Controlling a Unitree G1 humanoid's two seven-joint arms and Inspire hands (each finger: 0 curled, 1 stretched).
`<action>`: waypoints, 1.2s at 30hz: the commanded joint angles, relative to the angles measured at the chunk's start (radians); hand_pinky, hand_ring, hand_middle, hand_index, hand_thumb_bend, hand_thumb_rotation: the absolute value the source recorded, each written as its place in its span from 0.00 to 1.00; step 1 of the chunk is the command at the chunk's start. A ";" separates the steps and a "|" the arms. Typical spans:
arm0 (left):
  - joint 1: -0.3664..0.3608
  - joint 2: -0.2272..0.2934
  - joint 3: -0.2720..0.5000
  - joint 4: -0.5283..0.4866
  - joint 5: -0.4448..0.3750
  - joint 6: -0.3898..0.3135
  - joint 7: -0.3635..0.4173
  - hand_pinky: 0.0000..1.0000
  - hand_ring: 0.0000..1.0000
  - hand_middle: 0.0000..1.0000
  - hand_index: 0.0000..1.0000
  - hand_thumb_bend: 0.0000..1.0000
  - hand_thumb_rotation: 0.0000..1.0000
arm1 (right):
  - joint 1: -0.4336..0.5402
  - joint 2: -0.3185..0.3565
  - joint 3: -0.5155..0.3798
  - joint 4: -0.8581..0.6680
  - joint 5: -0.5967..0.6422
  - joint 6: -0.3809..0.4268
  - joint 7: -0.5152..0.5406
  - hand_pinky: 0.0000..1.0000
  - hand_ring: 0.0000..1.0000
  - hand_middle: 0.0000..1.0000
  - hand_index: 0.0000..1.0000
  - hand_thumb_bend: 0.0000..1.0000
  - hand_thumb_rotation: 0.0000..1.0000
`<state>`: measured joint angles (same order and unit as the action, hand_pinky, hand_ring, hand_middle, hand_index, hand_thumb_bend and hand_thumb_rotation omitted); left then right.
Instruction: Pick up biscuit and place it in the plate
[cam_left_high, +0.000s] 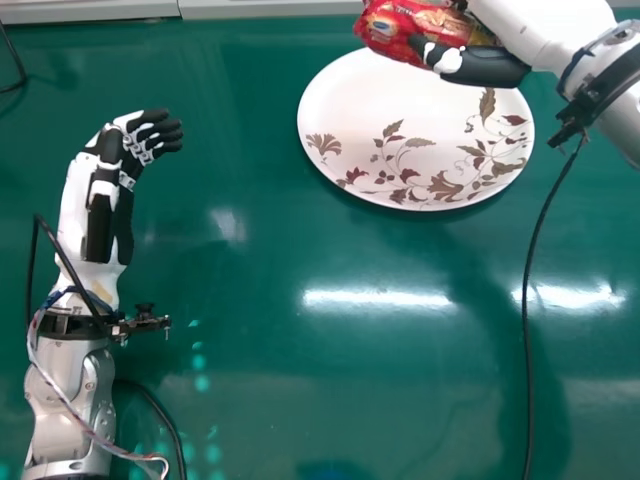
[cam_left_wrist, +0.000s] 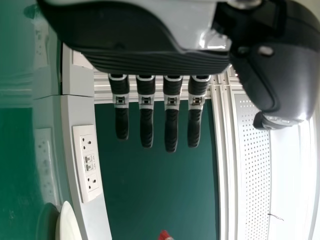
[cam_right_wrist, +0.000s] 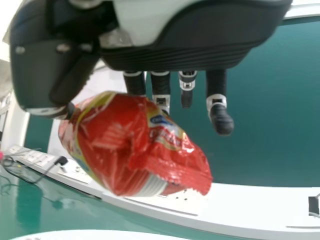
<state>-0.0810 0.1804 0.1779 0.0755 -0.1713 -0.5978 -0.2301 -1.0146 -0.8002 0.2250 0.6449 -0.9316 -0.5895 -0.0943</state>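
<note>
At the top right of the head view my right hand (cam_left_high: 470, 62) holds the red biscuit packet (cam_left_high: 400, 28) above the far edge of the white plate (cam_left_high: 400, 125). In the right wrist view the biscuit packet (cam_right_wrist: 135, 145) is pinched between the thumb and fingers of my right hand (cam_right_wrist: 134, 82), its crimped end sticking out. The plate is round with brown leaf patterns. My left hand (cam_left_high: 112, 190) stays over the table's left side, fingers loosely extended and holding nothing; in the left wrist view the left hand (cam_left_wrist: 171, 120) has straight fingers.
The green table (cam_left_high: 260, 380) reflects bright light. A black cable (cam_left_high: 530, 330) runs down from the right arm, and another cable lies at the far left. A white socket panel (cam_left_wrist: 87, 162) stands along the table's far side.
</note>
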 joint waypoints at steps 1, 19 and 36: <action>0.045 -0.017 -0.011 0.054 0.010 -0.011 -0.002 0.74 0.74 0.73 0.74 0.64 0.31 | -0.053 0.015 0.032 0.065 -0.013 0.016 -0.052 0.12 0.40 0.48 0.49 0.51 0.00; 0.008 -0.014 -0.010 0.113 0.014 -0.076 -0.018 0.71 0.72 0.72 0.72 0.61 0.30 | -0.180 0.093 0.272 0.416 -0.094 0.153 -0.161 0.12 0.40 0.47 0.51 0.51 0.00; -0.002 -0.024 -0.017 0.115 0.036 -0.063 0.004 0.68 0.69 0.70 0.71 0.65 0.34 | -0.187 0.105 0.327 0.476 -0.059 0.138 -0.180 0.17 0.39 0.47 0.51 0.51 0.00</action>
<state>-0.1277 0.1759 0.1768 0.1366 -0.1638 -0.6608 -0.2333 -1.1797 -0.6806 0.5514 1.1258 -1.0082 -0.4372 -0.2457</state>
